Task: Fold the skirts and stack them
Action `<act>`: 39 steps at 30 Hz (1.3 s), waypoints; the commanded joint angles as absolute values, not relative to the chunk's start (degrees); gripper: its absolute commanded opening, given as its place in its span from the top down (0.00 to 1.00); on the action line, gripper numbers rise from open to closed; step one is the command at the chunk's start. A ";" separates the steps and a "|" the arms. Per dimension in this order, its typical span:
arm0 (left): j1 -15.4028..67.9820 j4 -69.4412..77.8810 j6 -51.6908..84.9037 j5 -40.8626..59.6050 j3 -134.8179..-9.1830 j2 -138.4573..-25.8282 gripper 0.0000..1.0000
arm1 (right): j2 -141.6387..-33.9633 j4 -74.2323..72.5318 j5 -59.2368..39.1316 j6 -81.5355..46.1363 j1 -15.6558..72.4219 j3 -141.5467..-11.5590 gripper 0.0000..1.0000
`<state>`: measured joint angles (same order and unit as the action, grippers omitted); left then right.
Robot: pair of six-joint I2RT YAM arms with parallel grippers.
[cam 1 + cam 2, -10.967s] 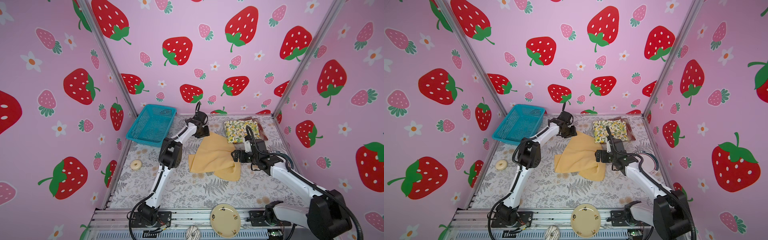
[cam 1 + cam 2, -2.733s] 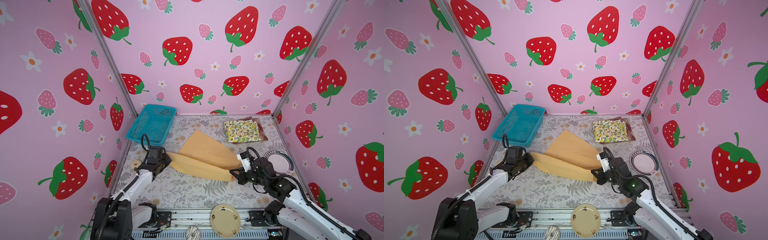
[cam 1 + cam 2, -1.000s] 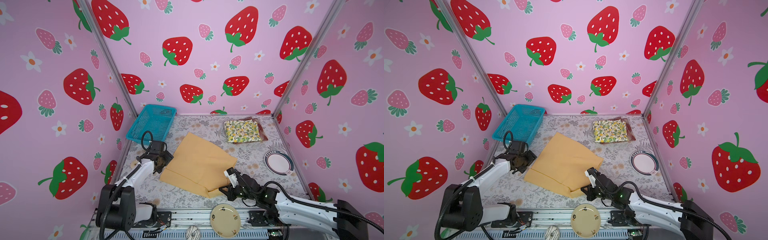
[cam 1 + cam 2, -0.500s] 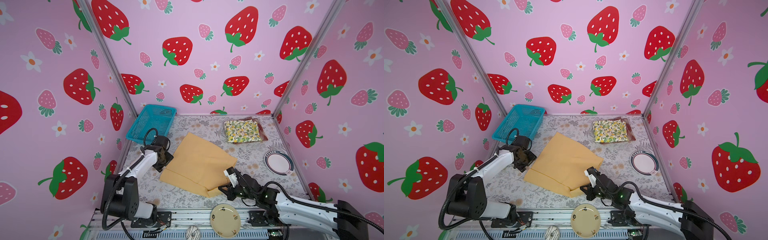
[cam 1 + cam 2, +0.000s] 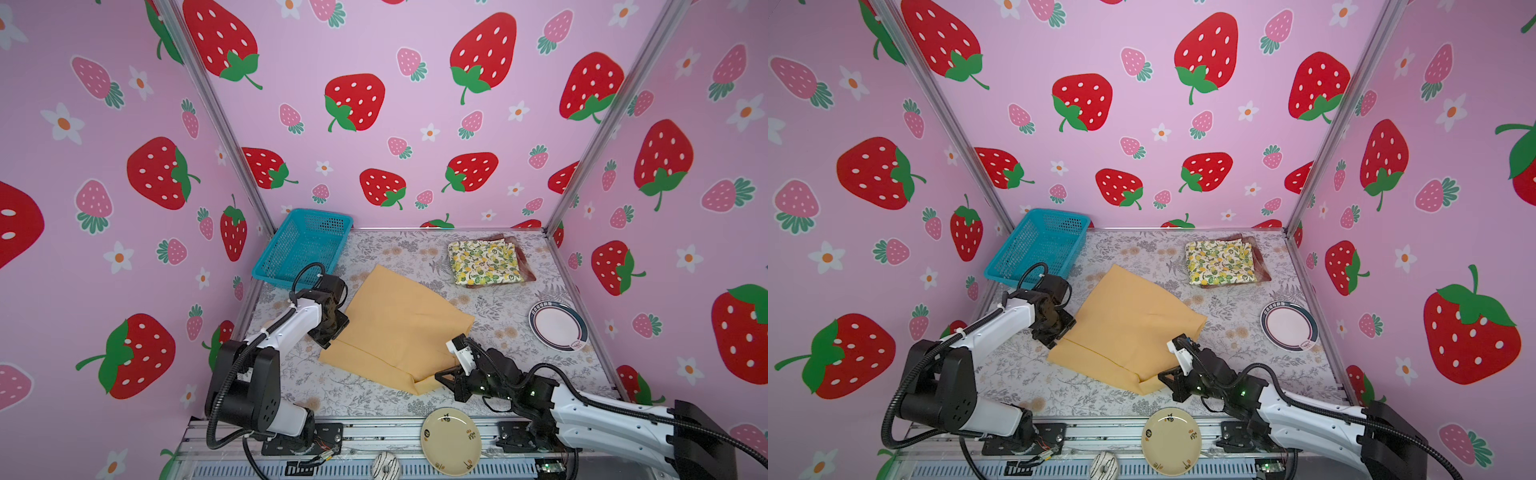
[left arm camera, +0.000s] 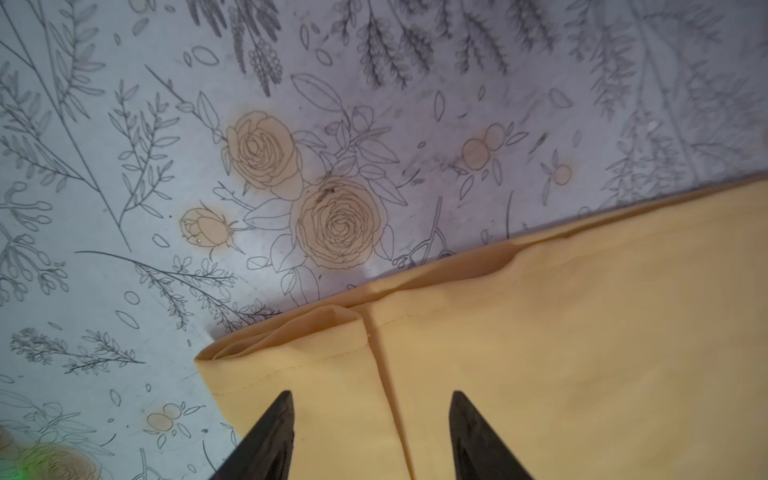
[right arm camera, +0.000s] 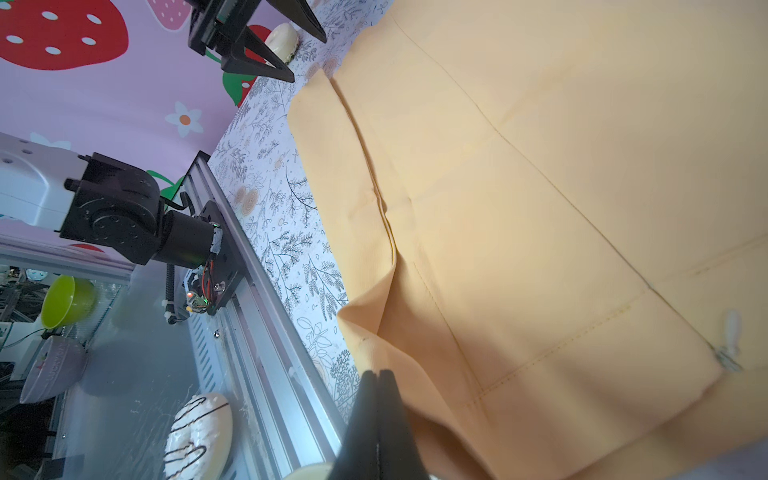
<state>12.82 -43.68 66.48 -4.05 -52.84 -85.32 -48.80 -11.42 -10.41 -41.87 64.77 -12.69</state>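
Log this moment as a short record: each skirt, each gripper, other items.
mustard skirt: partly folded, lying in the middle, not yet stacked
lemon skirt: folded, far right, top of the stack
plaid skirt: beneath it, only edges show
left gripper: open, over the mustard skirt's left edge
right gripper: shut, seemingly pinching the mustard skirt's near corner
other: blue basket far left; white plate right; yellow plate at the front
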 commanded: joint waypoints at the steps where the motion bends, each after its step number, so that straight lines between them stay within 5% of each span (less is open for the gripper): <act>1: 13.08 -45.37 68.66 -5.75 -52.16 -86.94 0.40 | -48.13 -13.05 -11.08 -41.40 65.30 -11.98 1.00; 16: 13.07 -42.94 67.97 -5.79 -53.78 -95.43 0.46 | -42.41 -11.89 -10.20 -43.33 65.30 -9.10 1.00; 27: 12.57 -43.66 66.29 -4.44 -54.53 -93.53 0.83 | -43.18 -11.71 -9.89 -43.41 65.30 -9.80 1.00; 37: 12.56 -45.37 63.43 -3.05 -54.41 -82.44 0.81 | -45.78 -9.52 -7.80 -42.46 65.30 -13.50 1.00; 39: 12.45 -44.58 62.87 -2.50 -53.66 -81.29 0.89 | -46.70 -9.72 -7.55 -42.40 65.26 -13.86 1.00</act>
<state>12.64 -43.05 64.18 -2.52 -53.39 -82.28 -45.87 -10.11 -9.02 -42.28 64.79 -11.88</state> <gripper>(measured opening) 0.122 0.046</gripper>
